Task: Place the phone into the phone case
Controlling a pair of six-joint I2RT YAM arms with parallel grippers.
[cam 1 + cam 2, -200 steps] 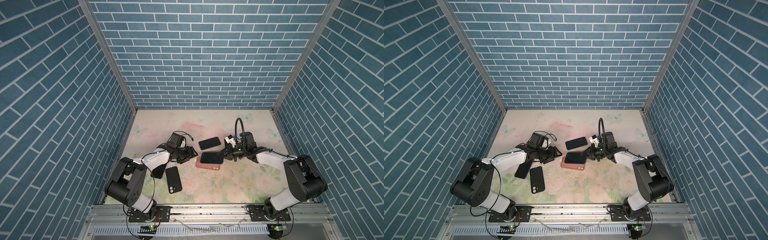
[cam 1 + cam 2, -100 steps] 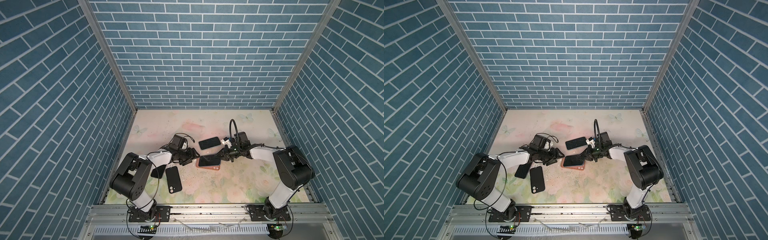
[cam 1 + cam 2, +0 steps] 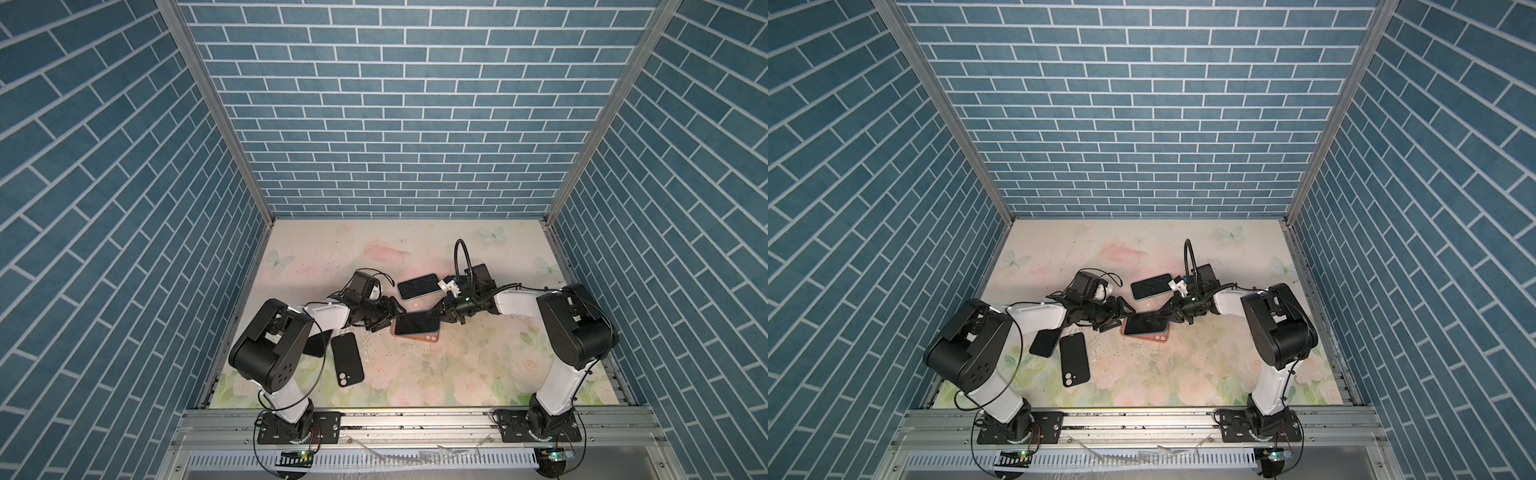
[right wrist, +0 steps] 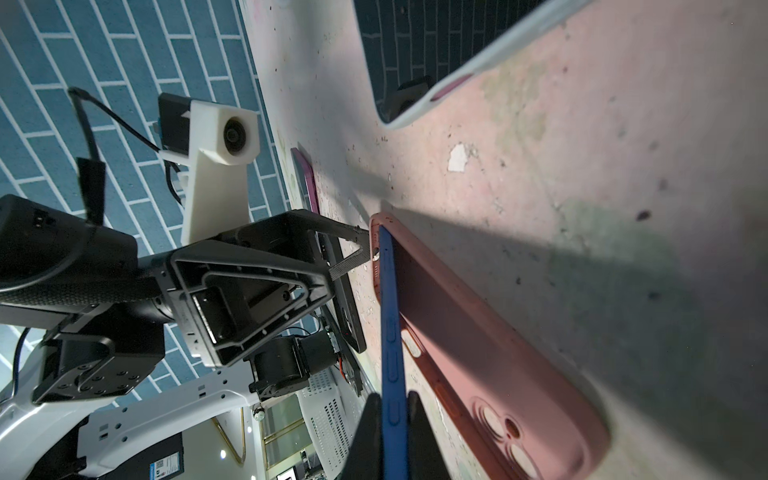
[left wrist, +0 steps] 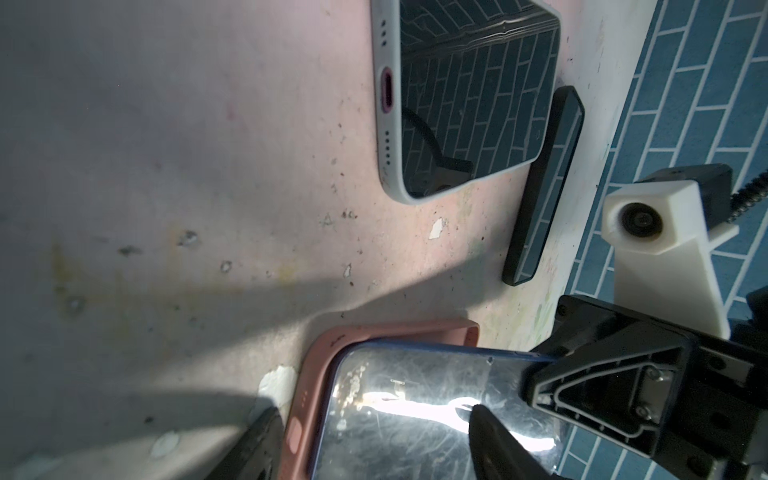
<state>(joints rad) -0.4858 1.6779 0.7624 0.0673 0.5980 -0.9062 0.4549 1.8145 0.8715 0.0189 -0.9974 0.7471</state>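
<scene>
In both top views a blue-edged phone [image 3: 415,323] [image 3: 1146,324] with a dark screen lies tilted over the pink phone case [image 3: 420,338] [image 3: 1159,337]. My right gripper [image 3: 438,313] [image 4: 392,419] is shut on the phone's [image 4: 390,332] long edge, which stands above the case [image 4: 478,353]. The phone's far corner sits inside the case's end. My left gripper [image 3: 384,318] [image 5: 370,415] is open at that end. One of its fingers rests beside the case [image 5: 316,395], the other over the screen [image 5: 415,399].
A phone in a pale case [image 3: 417,286] [image 5: 469,95] lies just behind the pink case. A black case [image 3: 347,365], camera holes up, lies at the front left. Another dark flat thing [image 3: 1044,341] lies partly under the left arm. Brick walls close three sides.
My left gripper has moved right, up to the pink case's left end. The right arm has come down, still holding the phone over the case.
</scene>
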